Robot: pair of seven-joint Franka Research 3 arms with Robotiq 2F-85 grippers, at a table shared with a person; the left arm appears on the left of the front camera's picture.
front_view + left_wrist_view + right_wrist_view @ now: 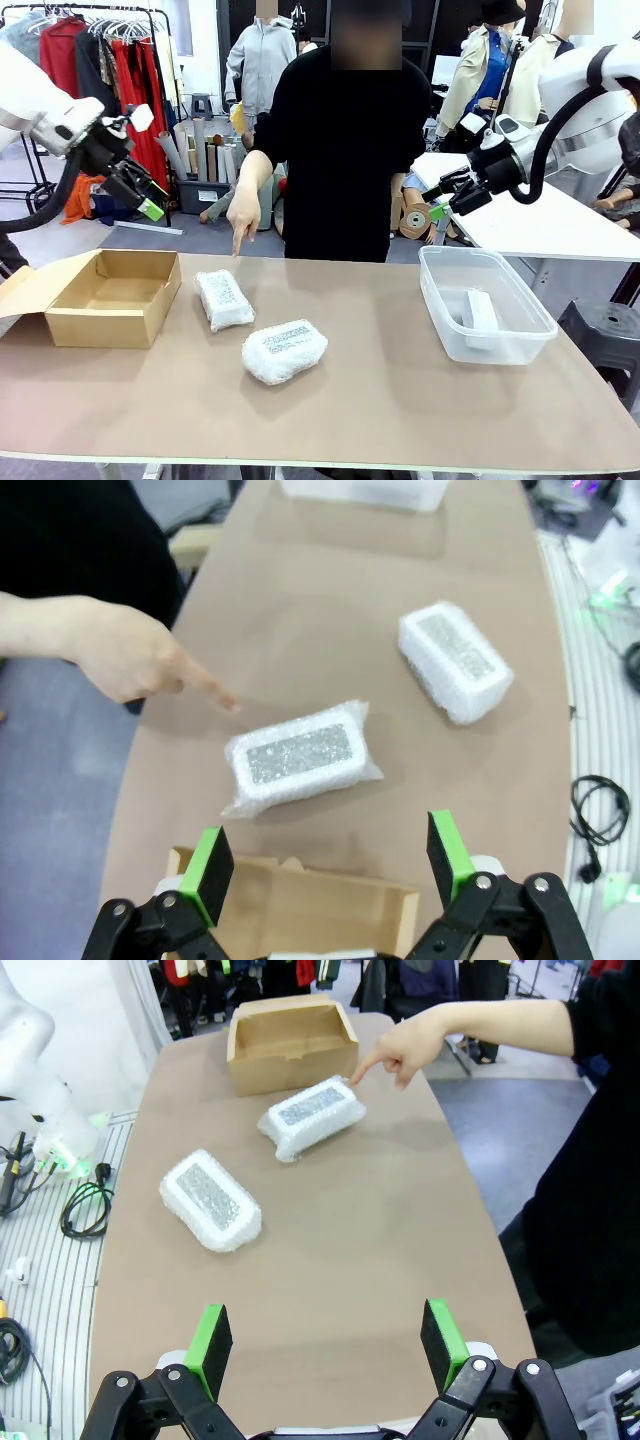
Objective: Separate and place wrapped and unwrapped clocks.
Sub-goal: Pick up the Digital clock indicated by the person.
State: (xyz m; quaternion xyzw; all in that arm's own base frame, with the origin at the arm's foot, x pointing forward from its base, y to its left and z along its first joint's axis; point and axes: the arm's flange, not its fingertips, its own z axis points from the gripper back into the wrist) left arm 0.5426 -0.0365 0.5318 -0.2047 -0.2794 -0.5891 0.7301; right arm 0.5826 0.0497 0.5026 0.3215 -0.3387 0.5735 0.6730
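Note:
Two bubble-wrapped clocks lie mid-table: one [223, 299] [298, 756] [311, 1115] nearer the cardboard box, the other [284, 350] [455, 660] [210, 1199] closer to the front edge. A bare white clock [480, 314] lies inside the clear plastic tub [441, 309]. A person's hand [243, 215] [130, 660] [400, 1050] points a finger down at the table just beyond the wrapped clock near the box. My left gripper [148, 196] [331, 856] hangs open high above the box. Above the tub's far side my right gripper [441, 201] [326, 1337] hovers open, holding nothing.
An open tan cardboard box [110, 297] [300, 910] [290, 1030] stands empty at the table's left. The person stands at the far edge, centre. A white side table [540, 225] lies behind the tub. Cables [85, 1205] lie on the floor beside the table.

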